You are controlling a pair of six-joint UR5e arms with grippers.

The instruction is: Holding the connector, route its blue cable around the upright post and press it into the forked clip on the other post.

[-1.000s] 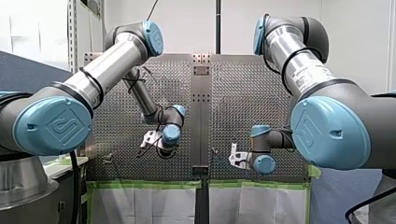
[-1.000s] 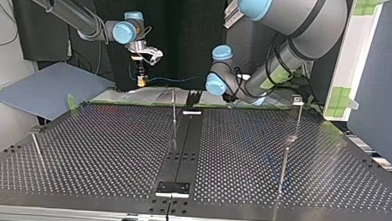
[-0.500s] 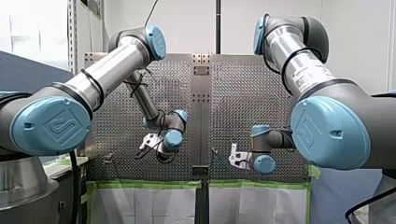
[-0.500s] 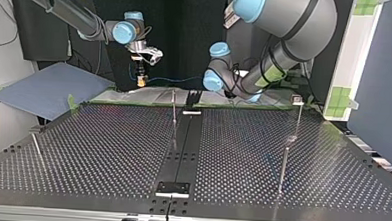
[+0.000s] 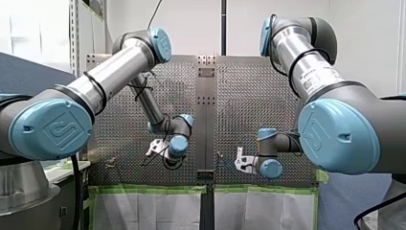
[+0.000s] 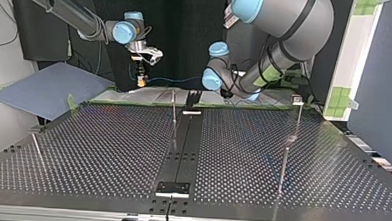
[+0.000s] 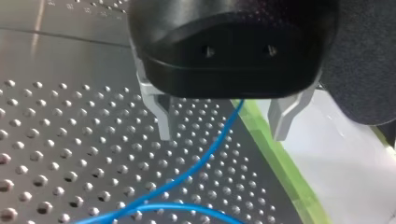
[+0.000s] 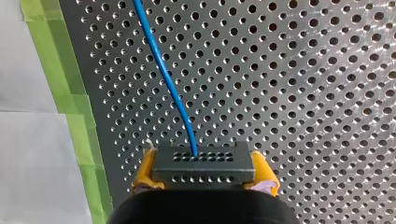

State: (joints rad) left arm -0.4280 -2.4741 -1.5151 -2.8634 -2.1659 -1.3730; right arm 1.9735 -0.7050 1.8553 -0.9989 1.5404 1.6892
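Routing is barely getting started: the right gripper [image 6: 142,77] is clamping the connector [image 8: 203,163] in the top view's upper left, blue cable [image 8: 163,74] trailing off. The left gripper [image 7: 223,122] is hanging open astride that cable, not touching it. Carrying it round the upright post [image 6: 174,114] is looking next.

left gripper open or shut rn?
Open. In the left wrist view the left gripper has its metal fingers wide apart; the cable runs between them, touching neither.

Connector [image 8: 203,163] sits in my right pincer [image 8: 203,179], cable [image 8: 164,77] ahead.
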